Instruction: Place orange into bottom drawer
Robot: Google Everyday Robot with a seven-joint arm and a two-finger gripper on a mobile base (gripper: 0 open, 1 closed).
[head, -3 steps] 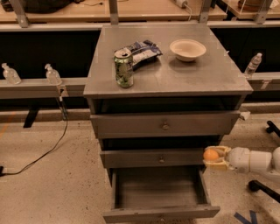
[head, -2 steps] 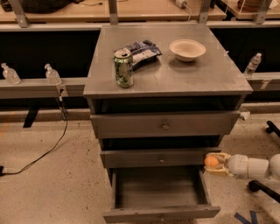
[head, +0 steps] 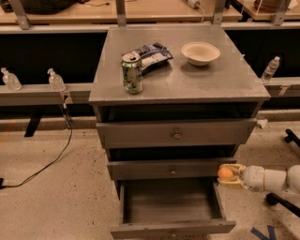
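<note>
While the bottom drawer (head: 172, 228) stands open at lower centre, my gripper (head: 227, 175) pinches the orange (head: 225, 173) at lower right, just outside its right wall. Smooth, round and probably light, it suits a hold across its middle.

Speckled beige floor (head: 56, 197), black cable (head: 51, 159) snaking across left. Grey metal cabinet (head: 187, 84) centre. Wooden benches (head: 154, 9) behind, dark recess beneath. Grey rail (head: 42, 91) carrying clear bottles (head: 10, 79). Gripper (head: 227, 174) low right, beside cabinet.
</note>
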